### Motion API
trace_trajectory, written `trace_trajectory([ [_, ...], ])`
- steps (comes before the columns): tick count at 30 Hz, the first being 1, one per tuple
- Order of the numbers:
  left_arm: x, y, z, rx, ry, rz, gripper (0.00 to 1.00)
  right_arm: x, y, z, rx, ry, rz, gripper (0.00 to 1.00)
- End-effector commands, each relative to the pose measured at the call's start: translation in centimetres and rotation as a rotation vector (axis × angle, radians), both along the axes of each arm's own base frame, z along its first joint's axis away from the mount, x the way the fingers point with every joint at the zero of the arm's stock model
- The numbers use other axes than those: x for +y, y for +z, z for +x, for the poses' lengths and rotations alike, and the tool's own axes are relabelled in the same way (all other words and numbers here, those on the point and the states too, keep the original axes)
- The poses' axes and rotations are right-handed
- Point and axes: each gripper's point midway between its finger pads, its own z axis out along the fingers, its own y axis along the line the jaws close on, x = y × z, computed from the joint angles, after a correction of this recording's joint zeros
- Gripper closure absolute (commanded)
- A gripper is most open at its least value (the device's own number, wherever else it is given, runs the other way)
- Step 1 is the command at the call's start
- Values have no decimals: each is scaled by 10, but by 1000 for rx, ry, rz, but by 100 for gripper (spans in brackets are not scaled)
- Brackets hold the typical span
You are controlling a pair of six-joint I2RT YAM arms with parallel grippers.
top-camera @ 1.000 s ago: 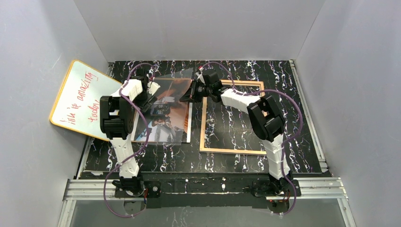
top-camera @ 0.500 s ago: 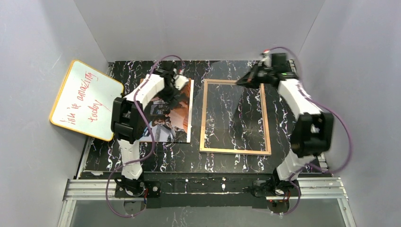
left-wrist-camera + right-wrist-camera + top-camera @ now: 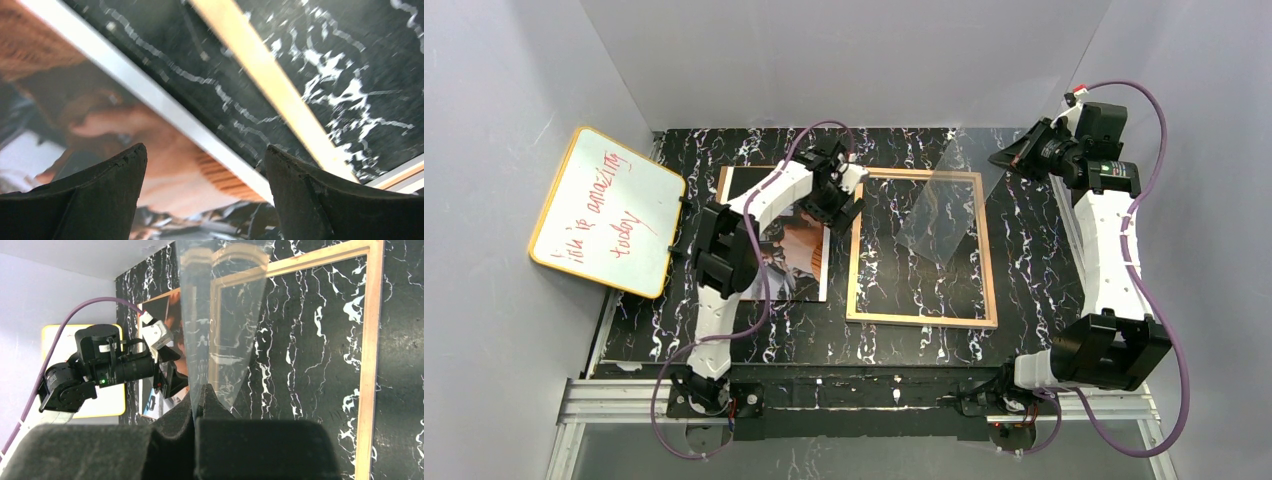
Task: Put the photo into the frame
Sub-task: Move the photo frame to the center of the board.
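The frame (image 3: 921, 319) is found lying flat at the middle of the table (image 3: 904, 345), tan wood uppermost, nothing within it but table surface. The photo (image 3: 802, 255) is laid picture side up just beside the frame's left rail, towards the table's left edge. An orange-rimmed whiteboard (image 3: 604, 210) is propped at that edge. The left end effector (image 3: 204, 150) is held wide open and empty above the photo's right margin. At the far right corner, the right end effector (image 3: 1011, 157) is clamped on a clear sheet (image 3: 939, 210), which is tilted over the frame's far right part.
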Motion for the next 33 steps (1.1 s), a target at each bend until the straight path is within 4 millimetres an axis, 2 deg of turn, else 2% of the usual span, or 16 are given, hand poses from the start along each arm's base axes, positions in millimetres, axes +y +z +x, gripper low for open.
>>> trace_trajectory([
  [1, -40, 3, -7, 66, 36, -116, 17, -3, 9, -5, -24, -1, -37, 99],
  [10, -66, -22, -11, 75, 57, -70, 26, -5, 7, -11, -36, -11, -58, 99],
  [13, -67, -31, -11, 76, 78, -51, 34, -4, 8, -12, -40, -8, -49, 99],
  [16, -66, -40, -11, 81, 105, -30, 47, -1, 6, -12, -39, -4, -33, 99],
  [21, -64, -45, -11, 64, 122, -6, 60, 1, 2, -12, -42, 1, -20, 99],
  [25, -55, -34, -1, -2, 153, 28, 72, 5, 4, -11, -55, 17, 6, 99],
  [29, -40, -11, 15, -128, 201, 94, 98, 12, 5, -11, -61, 47, 51, 99],
  [33, -35, 10, 18, -188, 233, 99, 100, 16, -1, -10, -54, 69, 82, 99],
])
